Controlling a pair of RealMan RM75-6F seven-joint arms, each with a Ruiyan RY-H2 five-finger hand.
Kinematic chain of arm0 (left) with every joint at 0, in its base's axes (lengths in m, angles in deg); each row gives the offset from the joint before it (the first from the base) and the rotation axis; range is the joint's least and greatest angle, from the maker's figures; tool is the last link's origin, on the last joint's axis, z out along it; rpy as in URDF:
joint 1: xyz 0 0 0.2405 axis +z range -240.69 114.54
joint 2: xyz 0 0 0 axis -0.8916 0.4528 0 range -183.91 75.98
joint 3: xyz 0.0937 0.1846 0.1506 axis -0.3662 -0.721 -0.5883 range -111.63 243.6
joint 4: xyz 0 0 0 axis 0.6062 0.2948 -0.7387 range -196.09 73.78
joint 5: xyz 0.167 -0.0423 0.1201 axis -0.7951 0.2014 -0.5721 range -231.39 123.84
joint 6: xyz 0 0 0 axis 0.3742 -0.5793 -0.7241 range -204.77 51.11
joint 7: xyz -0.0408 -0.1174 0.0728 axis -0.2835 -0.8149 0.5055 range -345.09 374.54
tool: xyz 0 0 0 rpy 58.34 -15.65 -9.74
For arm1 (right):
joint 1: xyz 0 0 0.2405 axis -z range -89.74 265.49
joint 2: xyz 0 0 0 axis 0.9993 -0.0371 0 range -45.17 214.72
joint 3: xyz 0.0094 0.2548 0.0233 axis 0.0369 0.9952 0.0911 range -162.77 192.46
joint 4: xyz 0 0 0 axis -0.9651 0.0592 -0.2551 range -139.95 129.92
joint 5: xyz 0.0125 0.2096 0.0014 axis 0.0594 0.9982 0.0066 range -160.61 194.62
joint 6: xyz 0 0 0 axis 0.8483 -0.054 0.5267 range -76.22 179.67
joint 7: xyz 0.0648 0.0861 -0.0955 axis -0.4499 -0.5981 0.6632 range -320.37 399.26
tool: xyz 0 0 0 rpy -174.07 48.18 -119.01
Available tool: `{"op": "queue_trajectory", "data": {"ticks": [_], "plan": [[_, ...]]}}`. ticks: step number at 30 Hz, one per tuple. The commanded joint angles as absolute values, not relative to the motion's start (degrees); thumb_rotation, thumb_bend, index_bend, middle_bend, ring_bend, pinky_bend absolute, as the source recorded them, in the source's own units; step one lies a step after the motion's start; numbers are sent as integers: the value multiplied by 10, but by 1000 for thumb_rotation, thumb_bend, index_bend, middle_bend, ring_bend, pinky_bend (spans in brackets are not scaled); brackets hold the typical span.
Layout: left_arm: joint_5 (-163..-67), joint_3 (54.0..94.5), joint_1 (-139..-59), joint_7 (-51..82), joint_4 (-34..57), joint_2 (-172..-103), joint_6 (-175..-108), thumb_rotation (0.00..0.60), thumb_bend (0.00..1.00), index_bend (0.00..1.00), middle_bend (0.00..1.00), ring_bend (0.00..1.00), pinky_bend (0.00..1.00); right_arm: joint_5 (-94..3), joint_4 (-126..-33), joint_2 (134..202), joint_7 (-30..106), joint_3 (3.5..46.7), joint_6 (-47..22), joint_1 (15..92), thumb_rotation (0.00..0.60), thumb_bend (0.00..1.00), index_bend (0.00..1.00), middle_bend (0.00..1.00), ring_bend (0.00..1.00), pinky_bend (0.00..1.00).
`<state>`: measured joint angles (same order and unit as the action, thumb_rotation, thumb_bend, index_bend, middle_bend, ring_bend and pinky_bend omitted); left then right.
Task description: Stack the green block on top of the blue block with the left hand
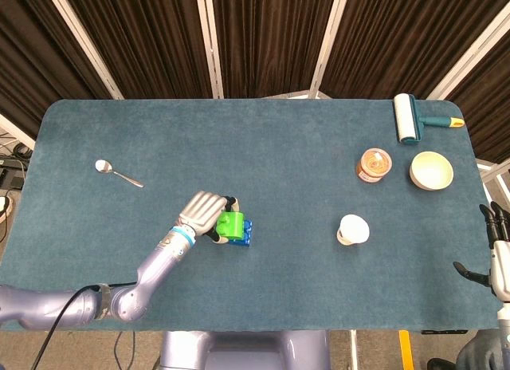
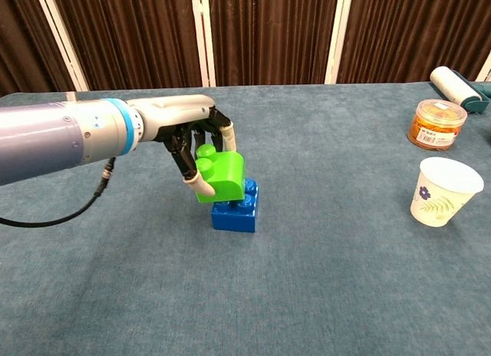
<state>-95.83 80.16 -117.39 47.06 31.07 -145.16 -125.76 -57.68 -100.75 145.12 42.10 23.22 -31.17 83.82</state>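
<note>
Green block (image 2: 219, 177): held over the left part of the blue block (image 2: 236, 209), tilted, its lower edge at or just above the blue studs — I cannot tell whether it touches yet.
Blue block: sits on the counter (image 1: 287, 163) near its middle, partly covered by the green one in the head view.
Left hand (image 2: 196, 141): fingers clamped round the green block from above and from the left side.
Misalignment risk: the green block sits off to the left and askew, so pressing down now would likely jam on the studs rather than seat.
Shove risk: a sideways push from the fingertips could slide the blue block across the cloth.
Release risk: letting go while tilted would probably drop the green block off the left side.
Right hand (image 1: 496, 258): at the far right edge, holding nothing, fingers spread.
Bystanders: paper cup (image 2: 443, 191) and orange jar (image 2: 436, 124) stand well apart on the right — no threat.
</note>
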Motion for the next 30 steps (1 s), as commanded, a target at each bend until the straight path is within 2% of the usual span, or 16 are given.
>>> {"op": "queue_trajectory", "data": {"ticks": [1, 15, 30], "plan": [[-953, 797, -1182, 474, 307, -1458, -1258, 600, 122, 439, 437, 454, 430, -575, -1006, 1452, 421, 232, -310, 838, 600, 0, 0, 0, 0, 0], [-940, 782, -1207, 492, 297, -1477, -1285, 600, 121, 440, 433, 448, 420, -570, -1001, 1450, 411, 234, -303, 837, 600, 0, 0, 0, 0, 0], [-929, 766, -1222, 483, 259, -1497, -1272, 600, 122, 439, 430, 444, 411, -566, -999, 1453, 414, 234, -299, 835, 600, 0, 0, 0, 0, 0]]}}
